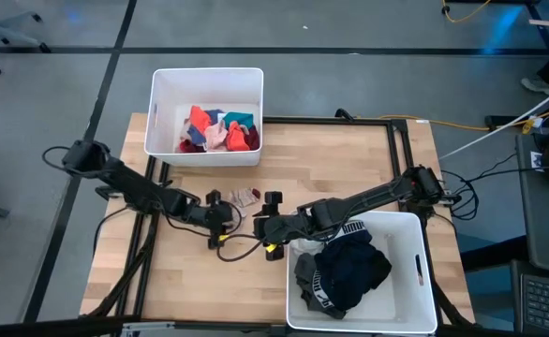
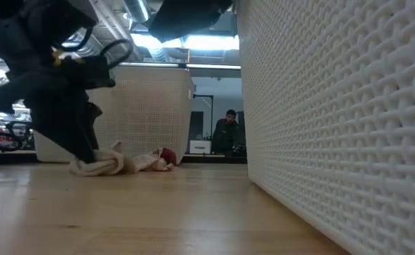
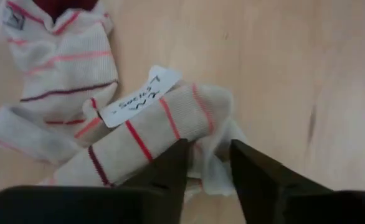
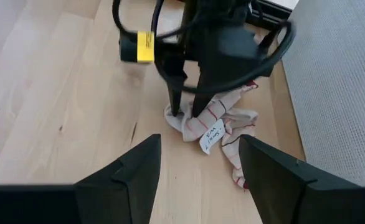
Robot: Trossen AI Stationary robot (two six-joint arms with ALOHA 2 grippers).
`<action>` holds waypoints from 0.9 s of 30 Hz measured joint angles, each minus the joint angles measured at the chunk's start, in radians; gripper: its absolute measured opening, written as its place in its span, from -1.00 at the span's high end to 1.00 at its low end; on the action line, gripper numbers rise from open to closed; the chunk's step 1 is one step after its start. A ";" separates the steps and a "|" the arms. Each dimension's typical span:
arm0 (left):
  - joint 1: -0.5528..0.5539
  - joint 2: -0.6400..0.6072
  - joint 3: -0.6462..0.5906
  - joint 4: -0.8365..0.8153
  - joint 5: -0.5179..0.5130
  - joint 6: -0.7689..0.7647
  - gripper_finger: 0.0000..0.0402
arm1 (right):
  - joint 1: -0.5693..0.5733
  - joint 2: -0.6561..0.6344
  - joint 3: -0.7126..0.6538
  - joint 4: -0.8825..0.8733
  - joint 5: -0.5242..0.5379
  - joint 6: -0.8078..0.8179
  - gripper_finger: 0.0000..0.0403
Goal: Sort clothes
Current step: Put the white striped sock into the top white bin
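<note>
My left gripper is down on the tabletop, its two fingers set narrowly astride a fold of the striped sock; the fingertips touch the cloth. Whether they have actually pinched the fabric I cannot tell, so I treat the sock as not yet secured. It is cream with red and maroon stripes and carries a small handwritten paper tag, and it lies crumpled directly under and just ahead of the gripper, on bare wood.

Just across the sock from that gripper, my right gripper hovers with its fingers part open and nothing between them, pointed at the same sock (it looks to be waiting).

Farther out, beyond the sock from the left gripper, stands the far white bin, already holding the coloured clothes: red, pink, maroon and teal pieces. Behind the right gripper, close against its arm, the near white bin holds the dark clothes, black and grey.

By my reckoning the sort is nearly finished: both bins are loaded, and this sock and a second striped one beside it are still left on the wooden table. What comes next is to close on the tagged one, lift it and drop it in a bin.
</note>
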 joint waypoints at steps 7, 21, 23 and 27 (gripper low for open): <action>0.000 0.026 0.000 0.007 -0.004 -0.001 0.95 | 0.000 0.000 0.000 -0.001 0.000 0.002 -0.07; -0.080 -0.233 0.138 -0.156 -0.002 0.058 0.95 | 0.001 0.000 0.002 -0.007 -0.027 0.000 -0.07; -0.084 -0.286 0.161 -0.178 -0.009 0.089 0.97 | 0.001 -0.001 0.003 -0.006 -0.027 0.000 -0.07; -0.084 -0.396 0.204 -0.192 -0.102 0.182 0.98 | 0.001 -0.001 0.003 -0.007 -0.027 0.000 -0.07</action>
